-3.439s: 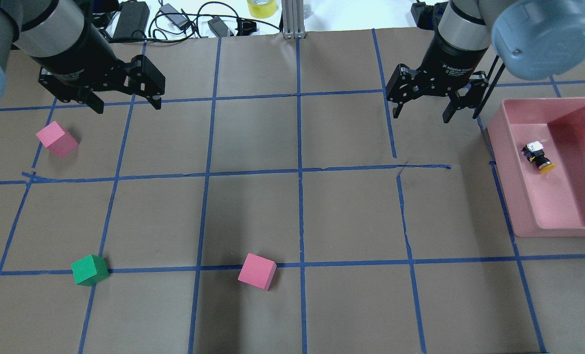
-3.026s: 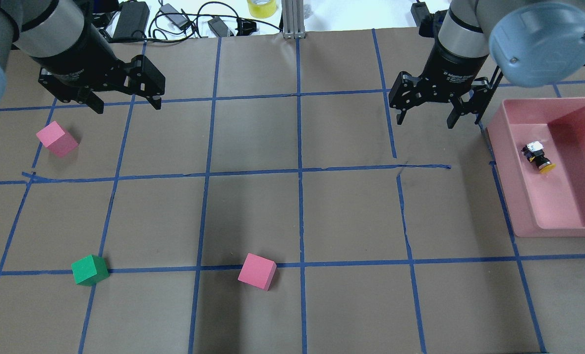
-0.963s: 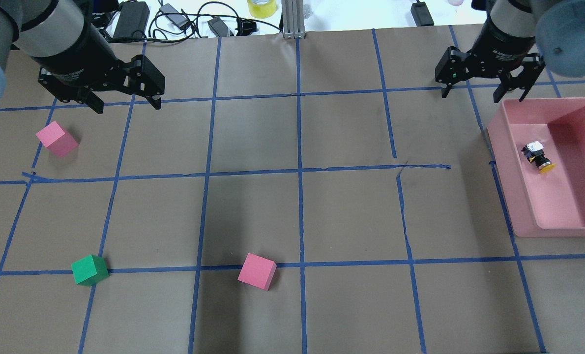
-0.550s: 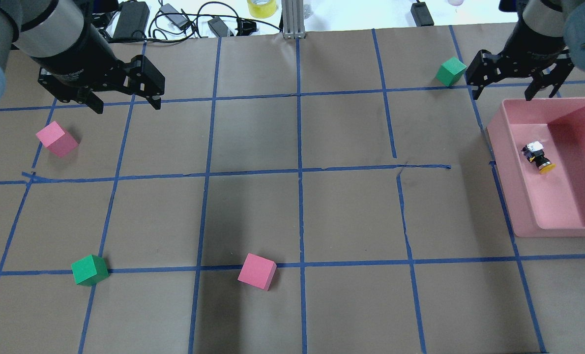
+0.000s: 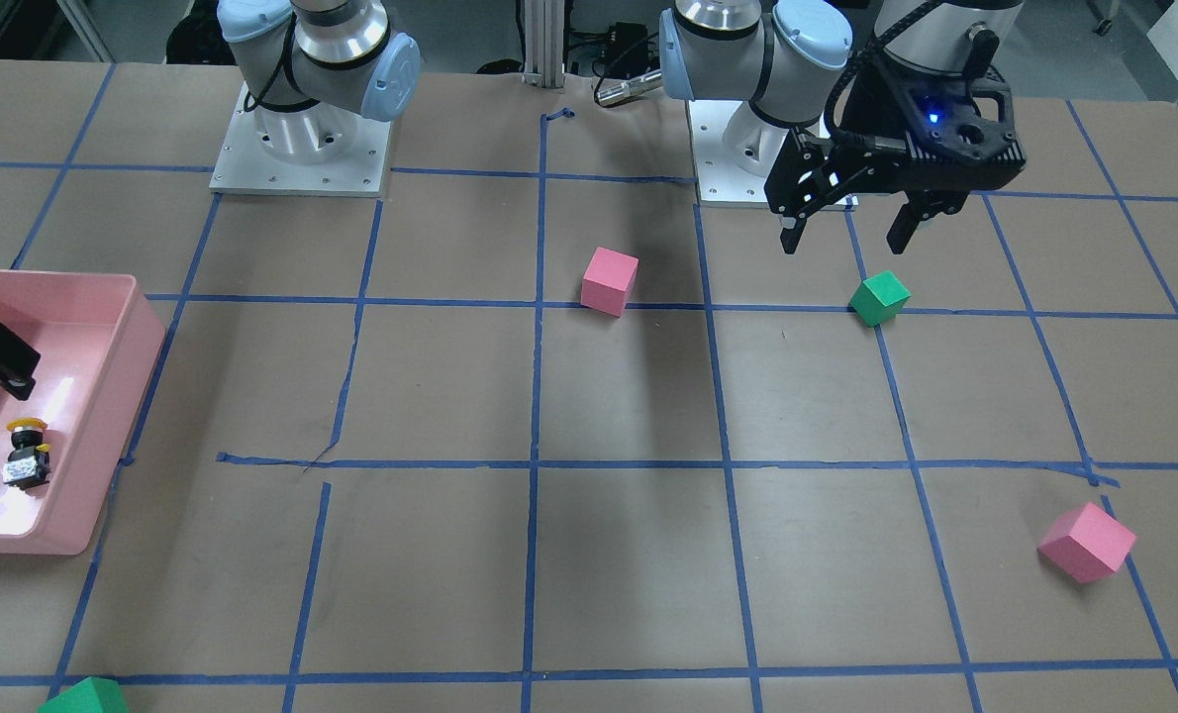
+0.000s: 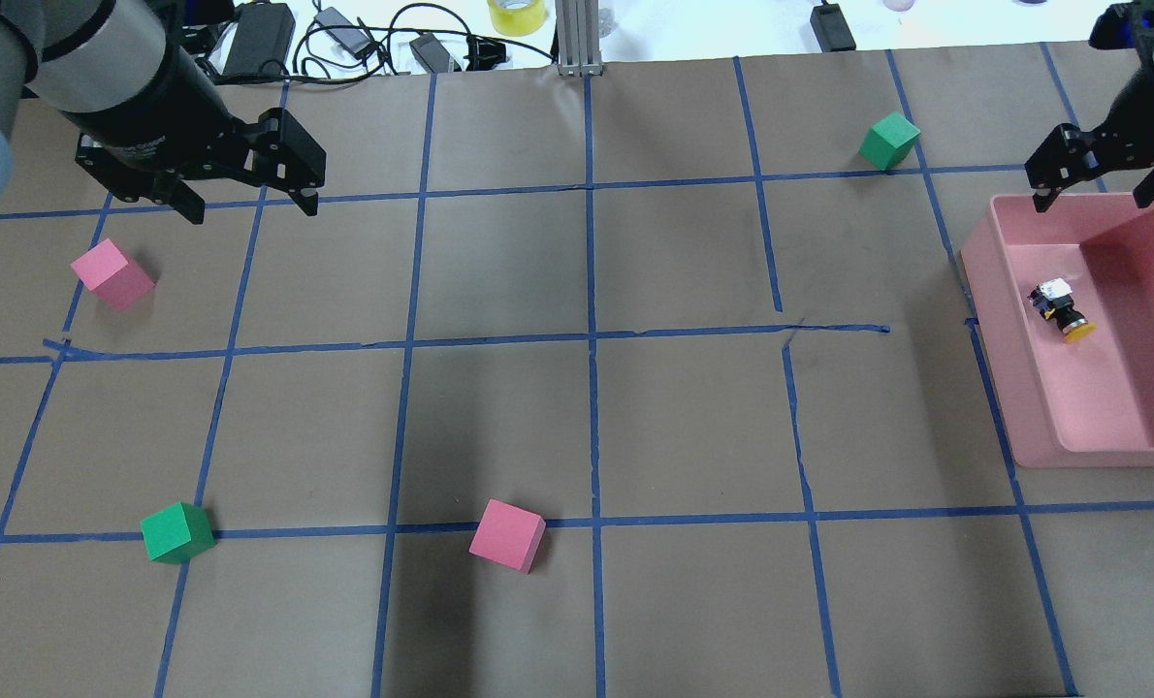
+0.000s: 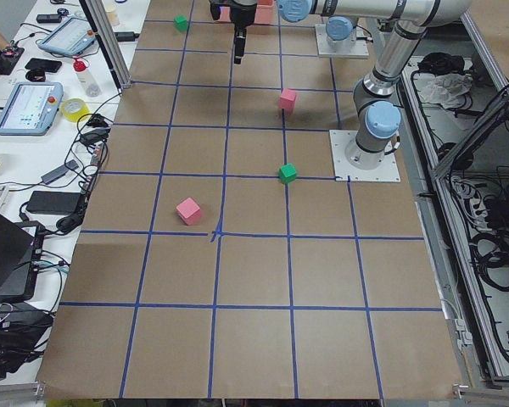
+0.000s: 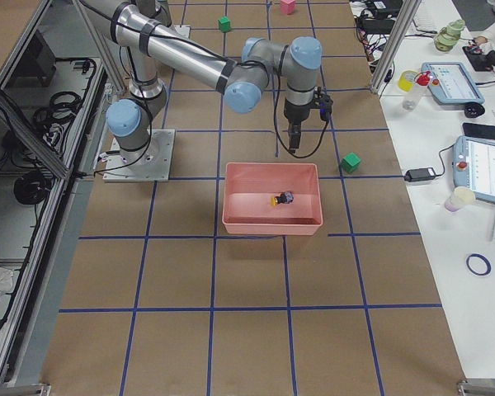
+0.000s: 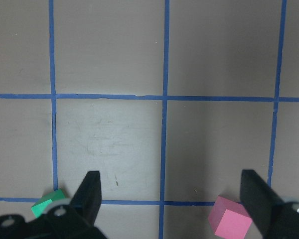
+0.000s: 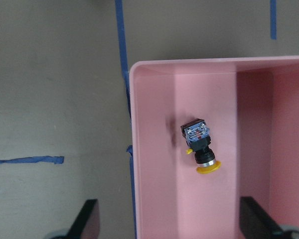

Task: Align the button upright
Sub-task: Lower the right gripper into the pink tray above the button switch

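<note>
Right gripper, wide open and empty, poised over the tray to reach the button (lying sideways).

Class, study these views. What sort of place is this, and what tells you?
Most likely a robotics lab test cell: two industrial arms bolted to a paper-covered table gridded with blue tape, with control tablets and tangled cables on side benches.

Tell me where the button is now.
In the overhead view the button lies on its side inside the pink bin at the right edge, near the right end effector.
</note>
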Tool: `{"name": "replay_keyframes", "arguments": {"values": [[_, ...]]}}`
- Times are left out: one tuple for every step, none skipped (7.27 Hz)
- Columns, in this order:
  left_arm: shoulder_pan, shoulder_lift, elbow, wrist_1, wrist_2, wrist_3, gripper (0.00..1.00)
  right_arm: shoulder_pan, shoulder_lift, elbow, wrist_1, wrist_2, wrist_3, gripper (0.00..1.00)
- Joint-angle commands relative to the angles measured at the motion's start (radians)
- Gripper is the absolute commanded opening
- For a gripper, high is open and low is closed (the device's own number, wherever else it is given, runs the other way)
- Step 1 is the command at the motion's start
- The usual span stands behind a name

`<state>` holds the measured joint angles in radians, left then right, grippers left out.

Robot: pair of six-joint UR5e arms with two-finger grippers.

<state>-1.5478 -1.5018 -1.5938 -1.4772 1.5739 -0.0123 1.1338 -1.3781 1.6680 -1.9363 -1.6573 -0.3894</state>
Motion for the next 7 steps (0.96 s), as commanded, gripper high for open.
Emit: {"name": "replay_keyframes", "arguments": {"values": [[0.000,0.000,0.000,0.000,0.000,0.000,1.00,-0.078,0.025,0.129,-0.188,0.004,-0.097,1.00],[0.000,0.000,0.000,0.000,0.000,0.000,1.00,-0.097,0.048,0.162,-0.249,0.004,-0.095,1.00],[0.000,0.000,0.000,0.000,0.000,0.000,1.00,-0.126,0.077,0.170,-0.256,0.002,-0.079,1.00],[0.000,0.000,0.000,0.000,0.000,0.000,1.00,-0.138,0.096,0.170,-0.257,0.001,-0.068,1.00],[0.001,0.000,0.000,0.000,0.000,0.002,1.00,-0.140,0.126,0.170,-0.259,0.001,-0.049,1.00],[0.000,0.000,0.000,0.000,0.000,0.000,1.00,-0.140,0.160,0.170,-0.274,-0.009,-0.007,1.00],[0.000,0.000,-0.001,0.000,-0.002,0.000,1.00,-0.138,0.175,0.171,-0.274,-0.010,0.012,1.00]]}}
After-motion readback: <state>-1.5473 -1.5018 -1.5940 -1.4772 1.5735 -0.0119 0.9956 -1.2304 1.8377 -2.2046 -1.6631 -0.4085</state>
